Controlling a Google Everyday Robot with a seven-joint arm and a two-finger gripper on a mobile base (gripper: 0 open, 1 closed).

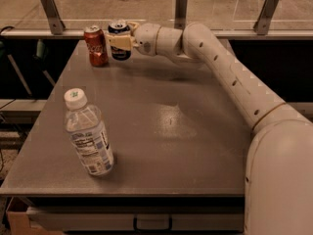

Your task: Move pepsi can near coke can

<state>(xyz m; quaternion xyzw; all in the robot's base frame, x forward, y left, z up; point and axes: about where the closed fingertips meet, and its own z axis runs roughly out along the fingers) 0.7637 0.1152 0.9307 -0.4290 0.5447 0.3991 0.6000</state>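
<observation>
- The gripper [116, 41] is out at the far left corner of the grey table [195, 146], at the end of the white arm [230, 77] that reaches across from the right.
- Its cream fingers [122, 41] are opening around the pepsi can [121, 54]; one finger crosses the front of the can's middle.
- The pepsi can is upright, silver top facing up, dark blue body showing below the finger.
- I can't tell whether its base sits on the table or hangs just above it; a dark shadow lies right under it.
- Just beside it, to the left, stands the coke can [96, 47]: red, white script, silver top, upright on the table.
- The two cans are very close, with only a narrow gap between them, and the pepsi can looks a touch further back.
- I can't make out whether either can's top is opened, and nothing of their contents shows.
- Well apart from both, near the front left of the table, stands a clear plastic water bottle [89, 136].
- Its white cap is on and a printed label wraps its lower half; the body looks clear, but I can't read a fill level.
- Behind the table runs a glass barrier on metal posts [181, 6].
</observation>
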